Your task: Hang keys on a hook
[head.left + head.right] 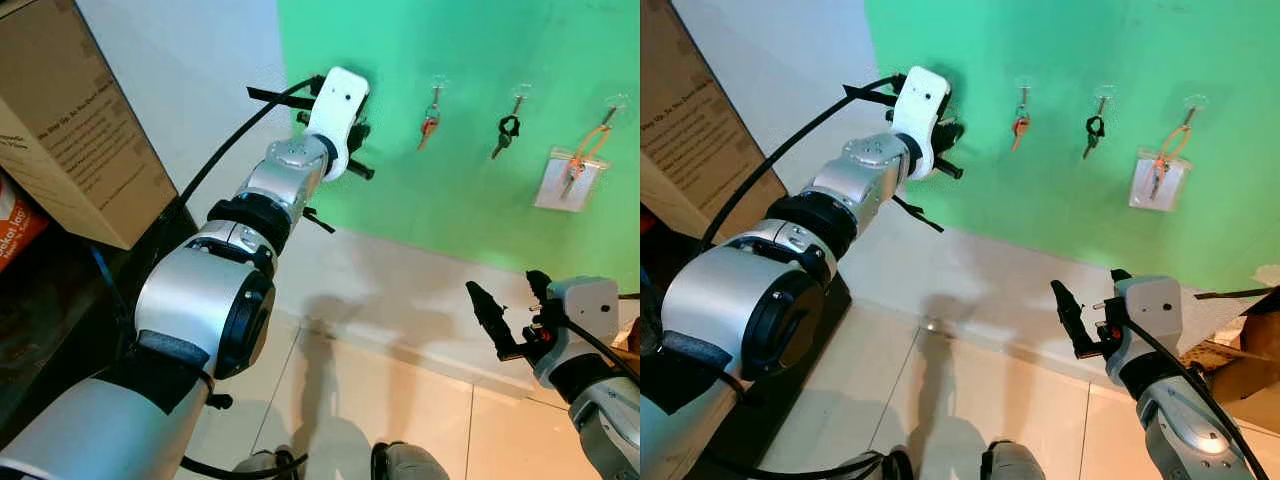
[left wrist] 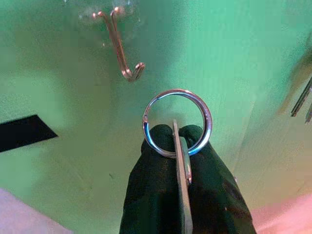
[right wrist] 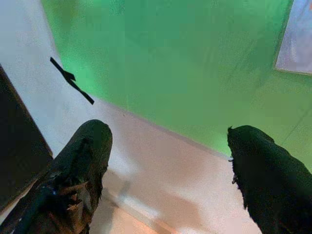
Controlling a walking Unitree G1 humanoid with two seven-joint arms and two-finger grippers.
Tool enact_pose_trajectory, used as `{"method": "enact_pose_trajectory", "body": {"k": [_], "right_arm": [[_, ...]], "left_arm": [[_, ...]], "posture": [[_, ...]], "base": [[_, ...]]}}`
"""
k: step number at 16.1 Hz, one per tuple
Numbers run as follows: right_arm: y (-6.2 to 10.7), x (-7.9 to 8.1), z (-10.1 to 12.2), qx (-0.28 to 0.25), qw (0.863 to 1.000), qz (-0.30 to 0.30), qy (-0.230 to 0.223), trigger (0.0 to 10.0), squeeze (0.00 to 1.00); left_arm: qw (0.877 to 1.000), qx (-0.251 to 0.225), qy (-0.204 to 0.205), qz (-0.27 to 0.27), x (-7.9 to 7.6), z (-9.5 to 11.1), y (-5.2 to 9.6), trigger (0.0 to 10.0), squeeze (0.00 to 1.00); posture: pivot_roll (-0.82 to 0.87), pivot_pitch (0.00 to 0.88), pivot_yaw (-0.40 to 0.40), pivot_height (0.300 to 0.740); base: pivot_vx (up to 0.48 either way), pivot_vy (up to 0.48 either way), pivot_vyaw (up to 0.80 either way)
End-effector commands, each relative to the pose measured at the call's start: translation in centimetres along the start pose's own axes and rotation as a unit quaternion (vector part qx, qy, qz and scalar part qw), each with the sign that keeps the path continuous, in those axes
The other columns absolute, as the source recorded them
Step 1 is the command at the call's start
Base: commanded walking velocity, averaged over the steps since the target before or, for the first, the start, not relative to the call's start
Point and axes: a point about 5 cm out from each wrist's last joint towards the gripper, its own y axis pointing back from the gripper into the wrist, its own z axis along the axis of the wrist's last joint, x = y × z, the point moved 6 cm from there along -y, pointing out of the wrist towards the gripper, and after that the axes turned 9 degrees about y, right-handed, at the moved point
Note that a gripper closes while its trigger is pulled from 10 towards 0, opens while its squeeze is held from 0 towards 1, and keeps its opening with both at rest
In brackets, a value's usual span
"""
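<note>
My left arm reaches up to the green wall, and my left gripper (image 1: 355, 130) is shut on a key whose silver ring (image 2: 177, 122) sticks out past the fingertips. In the left wrist view a bare metal hook (image 2: 122, 46) is fixed to the wall close to the ring, a short gap apart from it. Three other hooks further right carry a red key (image 1: 430, 122), a black key (image 1: 506, 133) and an orange-strapped key with a white tag (image 1: 572, 172). My right gripper (image 1: 512, 310) hangs low at the right, open and empty.
A cardboard box (image 1: 70, 130) stands on a dark cabinet (image 1: 60, 300) at the left. Below the green wall (image 1: 480, 200) runs a white skirting band and a tiled floor (image 1: 400, 400). A torn carton edge (image 1: 1240, 360) shows at the far right.
</note>
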Motion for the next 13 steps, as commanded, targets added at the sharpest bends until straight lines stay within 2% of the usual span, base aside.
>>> {"method": "enact_pose_trajectory", "body": {"k": [1, 2, 3, 4, 5, 6, 8, 10, 11, 12, 13], "right_arm": [[0.1, 0.1, 0.7, -0.014, 1.0, 0.0, -0.003, 10.0, 0.0], [0.1, 0.1, 0.7, -0.013, 1.0, 0.0, -0.003, 10.0, 0.0], [0.0, 0.1, 0.6, -0.013, 1.0, 0.0, -0.004, 10.0, 0.0], [0.0, 0.1, 0.5, -0.012, 1.0, 0.0, -0.004, 10.0, 0.0], [-0.1, 0.0, 0.2, -0.011, 1.0, -0.005, -0.008, 10.0, 0.0], [-0.2, 0.0, 0.1, -0.011, 1.0, -0.006, -0.009, 10.0, 0.0], [-0.6, 0.5, -0.2, -0.014, 1.0, -0.011, -0.02, 10.0, 0.0], [-1.1, 1.4, -0.6, -0.019, 0.999, -0.01, -0.042, 10.0, 0.0], [-1.3, 1.9, -0.8, -0.018, 0.999, -0.005, -0.045, 10.0, 0.0], [-1.6, 2.8, -1.2, -0.016, 0.998, 0.004, -0.053, 10.0, 0.0], [-1.7, 3.4, -1.4, -0.015, 0.998, 0.011, -0.058, 10.0, 0.0]], "left_arm": [[1.0, 0.011, 0.001, 0.009, 0.6, -0.5, 0.1, 10.0, 0.0], [1.0, 0.005, -0.004, 0.009, 0.7, -0.3, 0.2, 10.0, 0.0], [1.0, -0.014, -0.011, -0.016, -0.2, 0.2, 0.1, 10.0, 0.0], [1.0, -0.016, -0.012, -0.019, -0.3, 0.3, 0.1, 10.0, 0.0], [0.997, -0.019, -0.017, -0.068, -1.9, -0.4, 0.1, 10.0, 0.0], [0.996, -0.017, -0.018, -0.08, -2.3, -0.8, 0.1, 10.0, 0.0], [0.993, 0.008, -0.035, -0.112, -2.7, -3.9, 0.6, 10.0, 0.0], [0.991, -0.006, -0.016, -0.135, -2.1, -6.0, 1.9, 10.0, 0.0], [0.989, -0.018, -0.011, -0.143, -2.1, -6.1, 2.3, 10.0, 0.0], [0.985, -0.047, 0.003, -0.166, -2.4, -6.4, 3.9, 10.0, 0.0], [0.983, -0.058, 0.008, -0.172, -2.5, -6.6, 4.8, 10.0, 0.0]], "posture": [[-0.39, 0.098, 0.085, 0.74], [-0.39, 0.096, 0.085, 0.74], [-0.38, 0.091, 0.089, 0.74], [-0.38, 0.086, 0.09, 0.74], [-0.37, 0.067, 0.102, 0.74], [-0.36, 0.064, 0.105, 0.74], [-0.33, 0.024, 0.138, 0.74], [-0.3, 0.0, 0.145, 0.74], [-0.28, 0.0, 0.144, 0.74], [-0.26, 0.0, 0.144, 0.74], [-0.25, 0.0, 0.141, 0.74]], "base": [[0.0, 0.0, 0.0], [0.0, 0.0, 0.0], [0.0, 0.0, 0.0], [0.0, 0.0, 0.0], [0.0, 0.0, 0.0], [0.0, 0.0, 0.0], [0.0, 0.0, 0.0], [0.0, 0.0, 0.0], [0.0, 0.0, 0.0], [0.0, 0.0, 0.0], [0.0, 0.0, 0.0]]}}
